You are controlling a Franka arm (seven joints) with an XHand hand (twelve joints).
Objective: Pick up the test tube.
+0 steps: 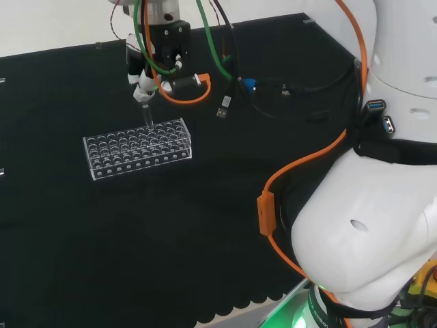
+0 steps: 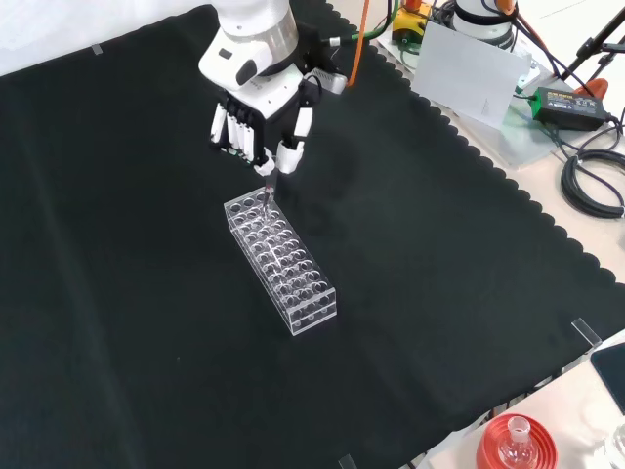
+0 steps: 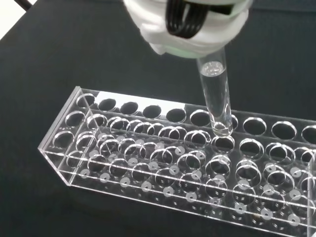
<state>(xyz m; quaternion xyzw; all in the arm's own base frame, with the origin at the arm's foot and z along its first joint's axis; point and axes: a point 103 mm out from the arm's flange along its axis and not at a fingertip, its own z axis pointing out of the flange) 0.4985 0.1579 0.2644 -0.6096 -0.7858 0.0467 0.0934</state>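
Observation:
A clear glass test tube (image 3: 216, 96) hangs upright from the hand (image 3: 190, 24), its rounded end just above the holes of a clear plastic rack (image 3: 163, 163). In the head view the hand (image 1: 143, 80) pinches the tube (image 1: 146, 115) over the rack's far edge (image 1: 136, 147). From the front, the hand (image 2: 262, 122) sits above the rack's upper end (image 2: 278, 254), fingers curled round the tube (image 2: 266, 191). The rack's holes hold nothing that I can make out.
Black cloth (image 2: 127, 293) covers the bench. Orange, green and black cables (image 1: 205, 82) hang in front of and beside the hand in the head view. A red ribbed stand with a flask (image 2: 516, 445) sits off the cloth's lower right in the front view.

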